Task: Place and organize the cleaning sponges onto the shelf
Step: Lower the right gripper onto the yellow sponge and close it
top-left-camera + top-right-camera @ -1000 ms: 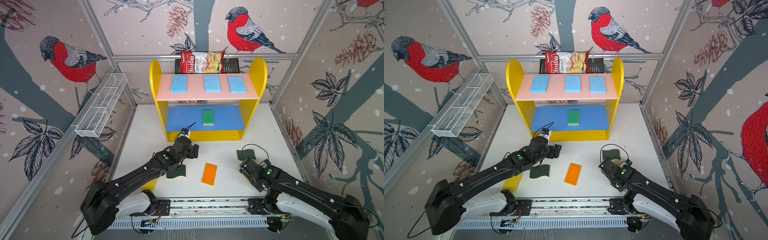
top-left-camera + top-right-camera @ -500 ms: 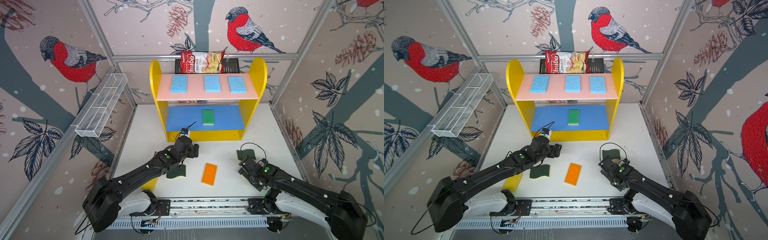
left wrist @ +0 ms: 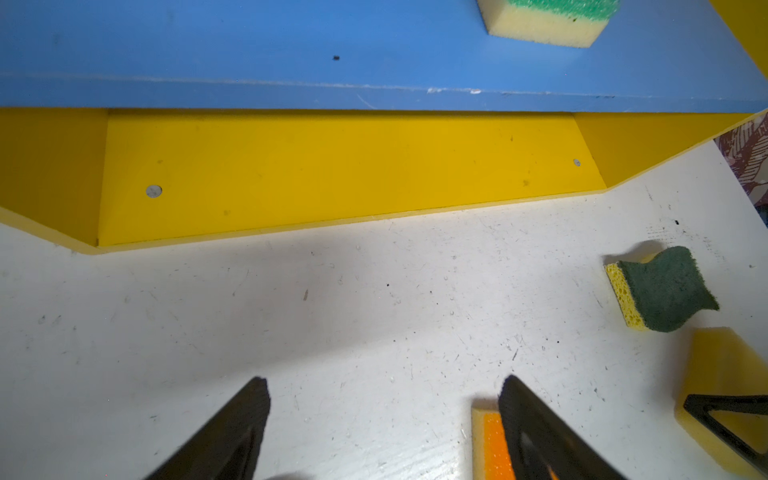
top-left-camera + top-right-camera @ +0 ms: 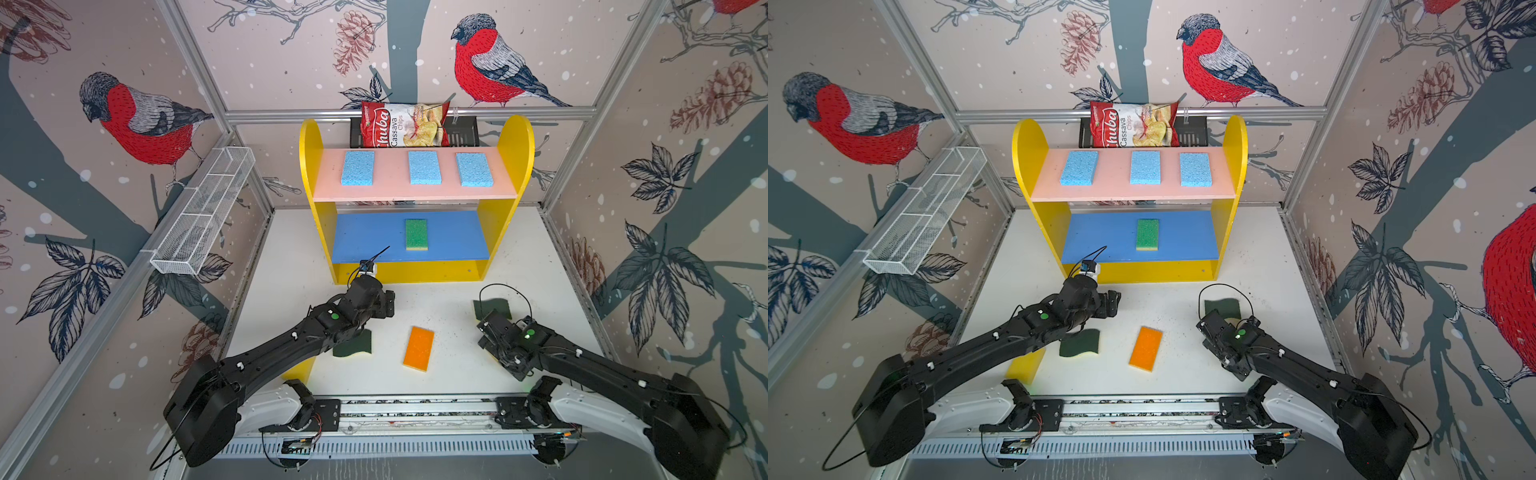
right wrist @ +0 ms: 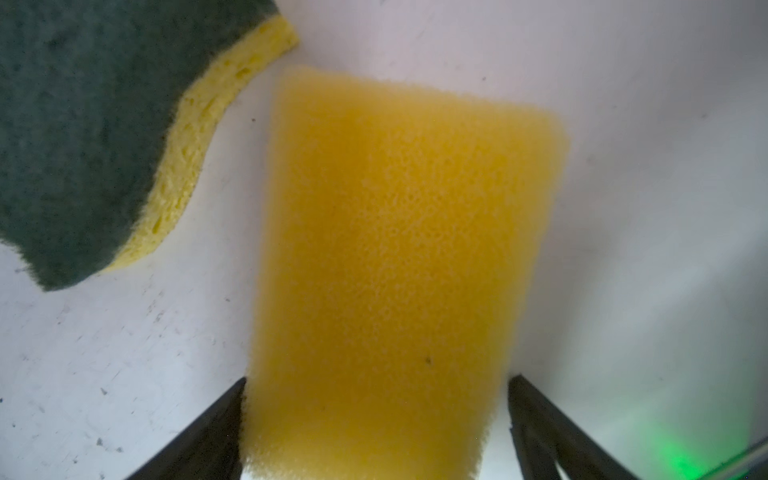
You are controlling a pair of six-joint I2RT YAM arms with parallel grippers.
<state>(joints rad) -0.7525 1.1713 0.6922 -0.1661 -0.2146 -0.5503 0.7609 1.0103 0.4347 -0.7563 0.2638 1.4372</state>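
The shelf (image 4: 311, 166) holds three light blue sponges (image 4: 424, 167) on its pink board and a green-topped sponge (image 4: 416, 234) on the blue board. On the white table lie an orange-topped sponge (image 4: 419, 348), a wavy dark green sponge (image 4: 353, 345) beside my left arm and another (image 4: 492, 308) by my right gripper (image 4: 492, 332). A yellow sponge (image 4: 1025, 365) peeks from under the left arm. My right gripper (image 5: 379, 380) stands open astride a second yellow sponge (image 5: 395, 270), one finger brushing it. My left gripper (image 3: 384, 386) is open and empty before the shelf's base.
A red chips bag (image 4: 405, 124) leans in a black rack (image 4: 461, 133) behind the shelf. A white wire basket (image 4: 203, 212) hangs on the left wall. The arms' mounting rail (image 4: 415, 409) runs along the table's front edge.
My right gripper has crept a little to the left over the yellow sponge and its jaws have narrowed slightly. The left arm has hardly moved.
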